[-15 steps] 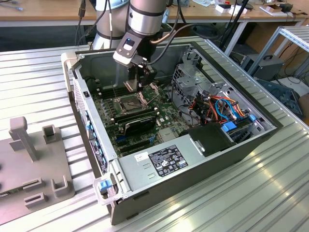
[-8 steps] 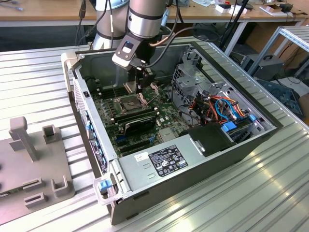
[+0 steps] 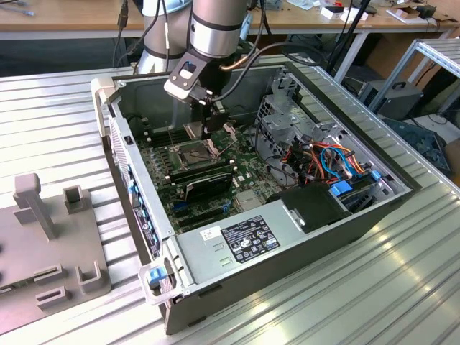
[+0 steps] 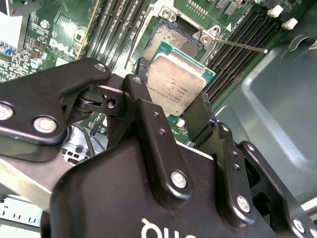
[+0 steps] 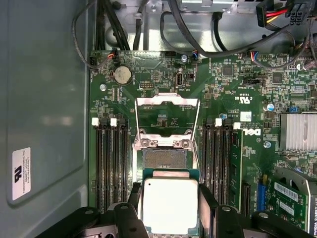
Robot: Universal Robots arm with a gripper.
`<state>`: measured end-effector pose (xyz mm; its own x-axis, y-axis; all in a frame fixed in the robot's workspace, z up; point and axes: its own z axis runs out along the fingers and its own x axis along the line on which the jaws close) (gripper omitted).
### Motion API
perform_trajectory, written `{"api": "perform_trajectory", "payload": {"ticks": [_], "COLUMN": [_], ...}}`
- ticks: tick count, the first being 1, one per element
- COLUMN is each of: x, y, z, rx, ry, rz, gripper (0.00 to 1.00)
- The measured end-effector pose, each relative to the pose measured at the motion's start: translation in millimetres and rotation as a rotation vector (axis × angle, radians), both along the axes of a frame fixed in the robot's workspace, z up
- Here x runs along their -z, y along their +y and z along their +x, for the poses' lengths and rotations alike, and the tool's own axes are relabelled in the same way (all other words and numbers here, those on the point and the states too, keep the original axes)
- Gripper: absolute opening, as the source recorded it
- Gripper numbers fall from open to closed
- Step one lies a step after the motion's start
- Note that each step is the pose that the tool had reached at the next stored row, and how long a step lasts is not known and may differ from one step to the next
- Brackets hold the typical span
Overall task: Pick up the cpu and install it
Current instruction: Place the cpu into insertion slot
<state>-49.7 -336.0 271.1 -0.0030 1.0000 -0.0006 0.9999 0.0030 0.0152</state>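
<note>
The cpu (image 4: 176, 82) is a flat square chip with a dull silver top on a green base. My gripper (image 4: 173, 89) is shut on it, one black finger (image 4: 147, 116) on each of two opposite edges. It hangs a little above the motherboard, just short of the open socket (image 5: 163, 158) and partly overlapping its near edge. The socket's metal bracket (image 5: 166, 106) is hinged open behind it. In the first wrist view the cpu (image 5: 171, 208) sits between the fingers (image 5: 208, 203). In the exterior view my gripper (image 3: 208, 122) reaches down into the open computer case above the socket (image 3: 192, 152).
Black memory slots (image 5: 109, 158) flank the socket on both sides. A drive cage (image 3: 287, 118) with coloured cables, a black module (image 3: 208, 188) and the power supply (image 3: 248, 241) fill the case. A grey fixture (image 3: 43, 244) stands on the table at the exterior view's left.
</note>
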Motion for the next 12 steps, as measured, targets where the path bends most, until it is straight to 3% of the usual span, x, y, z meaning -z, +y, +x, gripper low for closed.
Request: {"api": "perform_trajectory", "payload": {"ticks": [6, 12], "x": [1.1, 6.6], "y": [0.0, 0.0], "z": [0.0, 0.0], "rx": [0.0, 0.0], "ry": [0.0002, 0.0013], "rz": [0.0025, 0.0197], "gripper": [0.54, 0.54]}}
